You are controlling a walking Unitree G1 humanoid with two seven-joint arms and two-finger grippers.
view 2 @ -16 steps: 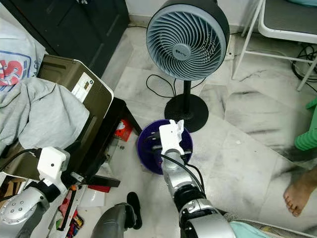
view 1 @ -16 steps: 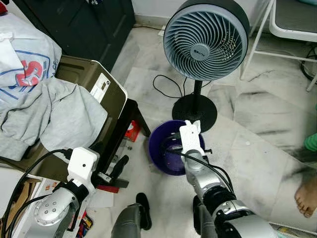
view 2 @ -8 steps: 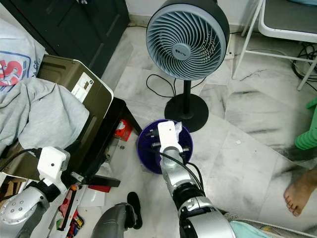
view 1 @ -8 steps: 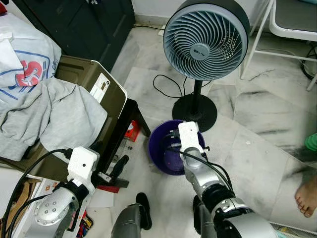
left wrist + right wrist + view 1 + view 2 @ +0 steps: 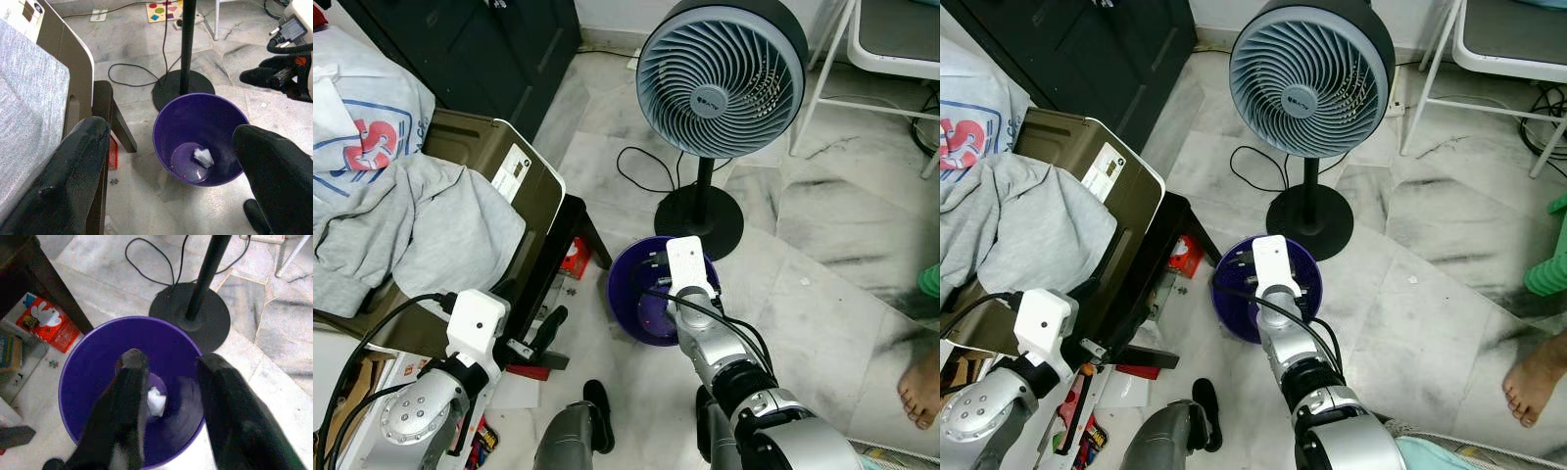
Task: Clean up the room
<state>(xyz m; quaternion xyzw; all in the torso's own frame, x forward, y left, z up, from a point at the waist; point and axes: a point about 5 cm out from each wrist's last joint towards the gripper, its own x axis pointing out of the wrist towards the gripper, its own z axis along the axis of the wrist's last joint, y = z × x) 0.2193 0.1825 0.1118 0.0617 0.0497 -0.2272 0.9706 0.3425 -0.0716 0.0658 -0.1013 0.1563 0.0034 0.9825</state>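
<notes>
Right hand (image 5: pixel 168 382) hangs right over the purple bin (image 5: pixel 88 357), fingers spread moderately apart, nothing between them. Straight below, on the bin floor, lies a small crumpled white scrap (image 5: pixel 156 401), lined up with the gap between the fingers. So the trash item reads as already in the bin, directly under the hand, not held. In the head views the white wrist block of the right arm (image 5: pixel 688 277) covers the middle of the bin (image 5: pixel 626 304), which sits on the floor just near of the black round base of the standing fan (image 5: pixel 698 217).

Left hand (image 5: pixel 171 171) is on the left, nearer the robot, held back beside the olive-brown chair (image 5: pixel 524 196) with grey clothing (image 5: pixel 411 230) draped on it. Its fingers are wide apart, empty. It looks toward the same bin (image 5: pixel 166 122) from the left, scrap (image 5: pixel 203 156) visible inside.

Judgement: the drop is done for this piece; right arm is clearly the nearer one to the bin, and the move that follows is up and away from it. Clutter left on the floor lies left of the bin under the chair: a red packet (image 5: pixel 573 259). The left hand is closer to that. A person's bare foot (image 5: pixel 915 382) is at the far right, well apart.
</notes>
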